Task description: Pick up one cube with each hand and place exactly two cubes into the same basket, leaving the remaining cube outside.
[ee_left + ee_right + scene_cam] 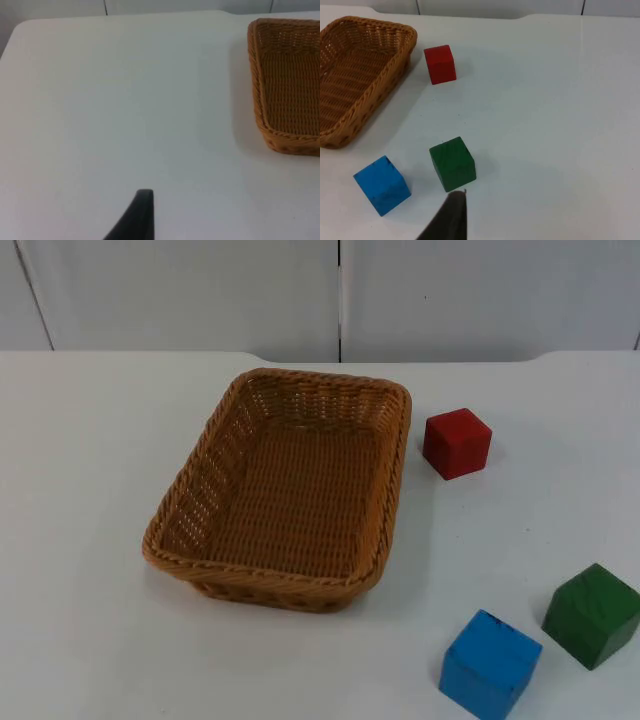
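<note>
Three cubes sit outside the empty basket [290, 490], toward the table's [80, 540] right edge: red cube [457, 443], blue cube [489, 664], green cube [592, 615]. Whether either gripper is spread, I cannot tell. Each should descend squarely over its own cube.

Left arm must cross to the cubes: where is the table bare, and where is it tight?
Bare: left of the basket, and between red cube and blue cube. Tight: blue cube against green cube.
</note>
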`<act>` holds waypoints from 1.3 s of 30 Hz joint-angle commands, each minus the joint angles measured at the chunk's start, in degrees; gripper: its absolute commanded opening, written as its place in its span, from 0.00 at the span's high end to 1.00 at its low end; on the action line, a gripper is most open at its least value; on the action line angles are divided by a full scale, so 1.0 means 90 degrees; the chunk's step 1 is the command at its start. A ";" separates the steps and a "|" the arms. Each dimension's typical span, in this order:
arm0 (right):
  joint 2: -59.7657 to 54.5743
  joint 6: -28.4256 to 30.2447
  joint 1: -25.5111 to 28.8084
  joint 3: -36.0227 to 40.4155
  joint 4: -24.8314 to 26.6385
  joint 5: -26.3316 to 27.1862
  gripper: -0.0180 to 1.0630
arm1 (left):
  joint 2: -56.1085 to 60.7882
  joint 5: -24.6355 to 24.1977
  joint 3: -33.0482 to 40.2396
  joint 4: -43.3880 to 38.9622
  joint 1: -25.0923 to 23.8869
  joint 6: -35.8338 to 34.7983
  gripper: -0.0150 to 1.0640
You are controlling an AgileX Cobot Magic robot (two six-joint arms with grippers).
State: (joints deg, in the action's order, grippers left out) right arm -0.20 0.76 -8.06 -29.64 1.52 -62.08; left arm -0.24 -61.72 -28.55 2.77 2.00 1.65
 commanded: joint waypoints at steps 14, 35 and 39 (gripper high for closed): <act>-0.0374 0.0022 0.0042 -0.0367 0.0026 0.0067 0.01 | -0.0111 0.0073 -0.0182 0.0368 -0.0009 -0.0042 0.01; -0.2353 0.0022 0.0042 -0.1120 0.0026 0.0397 0.01 | -0.1465 0.0148 -0.0790 0.0921 -0.0009 -0.0042 0.01; -0.2661 0.0035 0.0042 -0.1243 0.0026 0.0481 0.01 | -0.1649 0.0185 -0.0802 0.0957 -0.0009 -0.0042 0.01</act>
State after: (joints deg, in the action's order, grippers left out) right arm -22.87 0.76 -8.06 -40.01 1.52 -58.94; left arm -14.20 -60.84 -35.36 10.50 2.00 1.54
